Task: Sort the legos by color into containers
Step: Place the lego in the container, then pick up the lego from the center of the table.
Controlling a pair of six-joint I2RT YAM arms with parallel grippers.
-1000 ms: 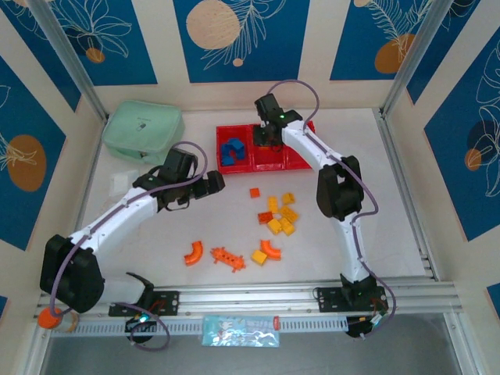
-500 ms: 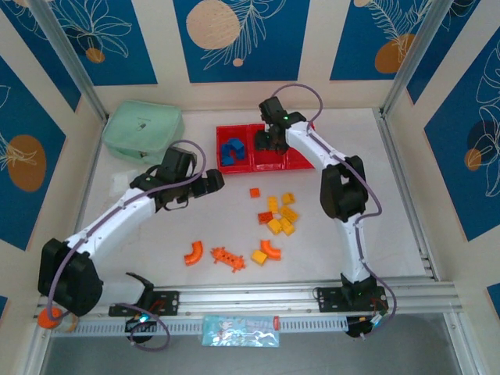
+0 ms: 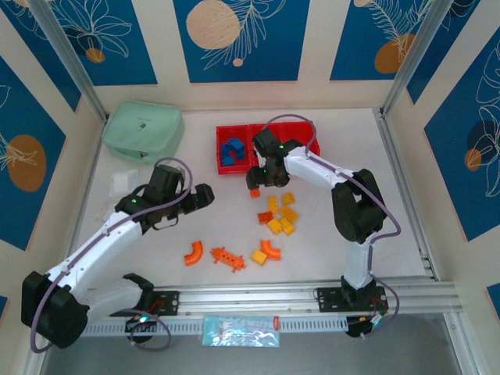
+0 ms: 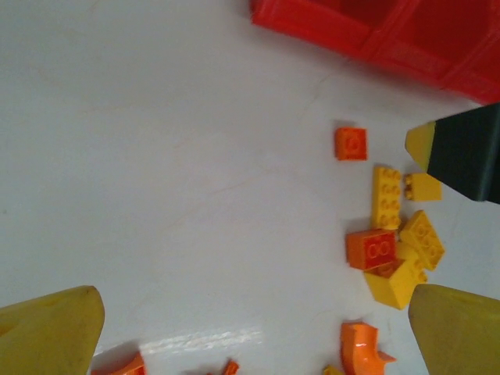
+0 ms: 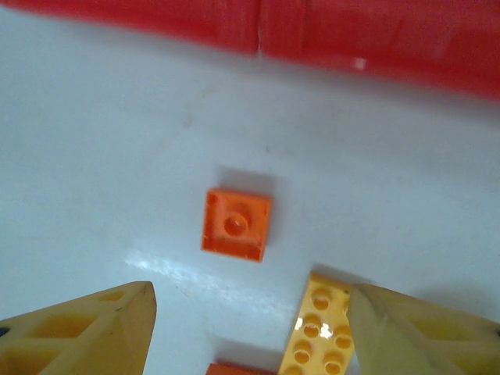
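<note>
Found the legos (image 3: 280, 215) loose at the centre of the overhead frame, hard moulded plastic with round studs: yellow blocks heaped against an orange one, with an orange arch (image 3: 193, 252) and a toothed orange piece (image 3: 228, 258) lower down. Saw one flat orange square (image 5: 235, 224), hollow underside up, lying apart at mid-frame of the right wrist view, with a yellow studded brick (image 5: 322, 332) at lower right, close against a finger. Noted blue bricks (image 3: 231, 151) in the leftmost bin of the containers (image 3: 219, 148), a shiny red tray at upper centre. Caught the right gripper (image 5: 250, 291) released, ribbed yellow fingers spread and holding nothing, the orange square just ahead of its tips. Found the left gripper (image 3: 205, 195) gaping wide and empty, left of the pile. Spotted a soft mint-green pouch (image 3: 143, 131) at upper left on the glossy white table (image 3: 312, 242).
</note>
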